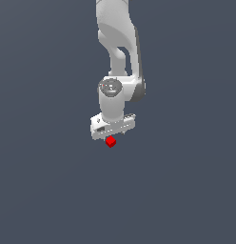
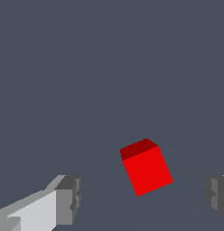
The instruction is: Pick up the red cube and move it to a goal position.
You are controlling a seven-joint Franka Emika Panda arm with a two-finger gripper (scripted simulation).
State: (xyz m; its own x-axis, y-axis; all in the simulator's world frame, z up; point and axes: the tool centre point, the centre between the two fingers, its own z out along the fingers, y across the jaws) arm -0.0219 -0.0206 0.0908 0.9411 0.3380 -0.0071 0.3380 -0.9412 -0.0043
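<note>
Gripper (image 2: 141, 198) is wide open w/ nothing held, cube (image 2: 146, 169) sits on the floor between the fingers (image 2: 68, 198) but turned at an angle, so better rotate wrist to match its faces, go lower, then close

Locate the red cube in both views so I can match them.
Exterior view: red cube just under the white gripper, near frame centre.
Wrist view: red cube between the two grey fingertips, not touching either.
Shared landmark: the gripper; its jaws stand apart either side of the cube.
</note>
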